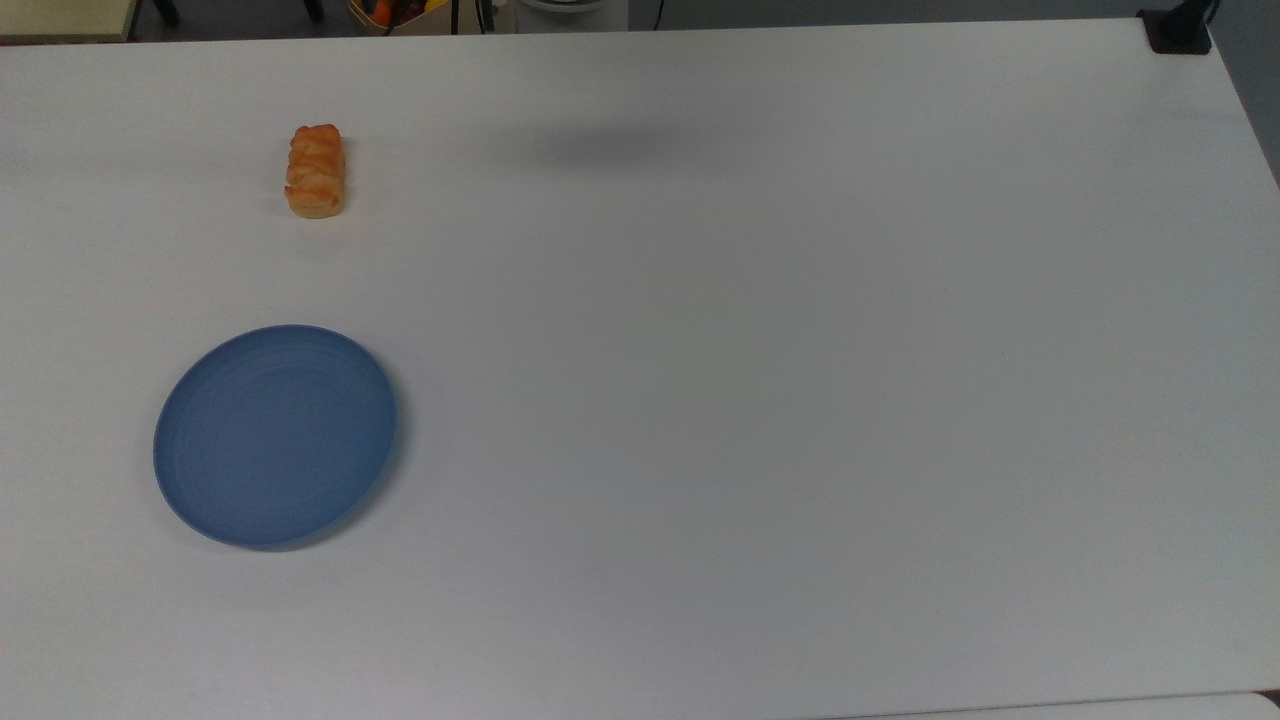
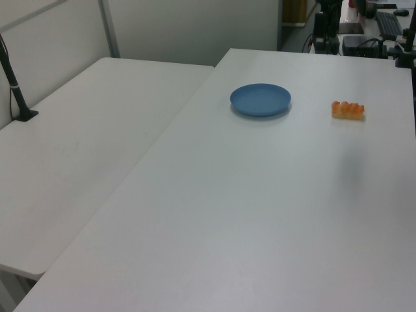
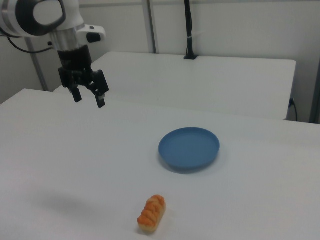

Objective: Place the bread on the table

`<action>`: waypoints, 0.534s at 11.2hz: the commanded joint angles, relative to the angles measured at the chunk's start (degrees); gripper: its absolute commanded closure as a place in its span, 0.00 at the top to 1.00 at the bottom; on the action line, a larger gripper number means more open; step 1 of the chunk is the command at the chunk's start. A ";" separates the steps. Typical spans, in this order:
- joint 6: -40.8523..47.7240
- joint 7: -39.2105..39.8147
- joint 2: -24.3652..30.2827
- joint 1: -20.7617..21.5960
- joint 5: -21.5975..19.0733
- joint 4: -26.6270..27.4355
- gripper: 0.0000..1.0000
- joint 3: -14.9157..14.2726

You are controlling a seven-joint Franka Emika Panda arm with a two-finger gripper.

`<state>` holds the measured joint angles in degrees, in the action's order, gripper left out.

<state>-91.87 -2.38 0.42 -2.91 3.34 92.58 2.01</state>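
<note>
The bread (image 1: pixel 316 170), a small golden-orange braided roll, lies flat on the white table (image 1: pixel 760 380) in the top view's upper left. It also lies on the table at the left view's right (image 2: pixel 348 110) and at the bottom of the right view (image 3: pixel 152 214). In the right view my gripper (image 3: pixel 89 98) hangs open and empty high above the table, well to the left of and beyond the bread.
A round blue plate (image 1: pixel 275 434) with nothing on it sits on the table, apart from the bread (image 2: pixel 260 99) (image 3: pixel 189 148). A second white table (image 2: pixel 78 149) adjoins it. A black stand (image 1: pixel 1178 30) is clamped at the far corner.
</note>
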 commanded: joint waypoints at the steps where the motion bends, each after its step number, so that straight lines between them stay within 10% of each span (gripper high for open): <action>1: 1.26 -0.78 0.99 8.24 -0.18 -1.35 1.00 -5.86; 6: 1.96 -0.34 1.25 8.97 -0.53 -1.26 1.00 -6.84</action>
<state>-91.66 -2.58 0.93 5.30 3.33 91.44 -3.61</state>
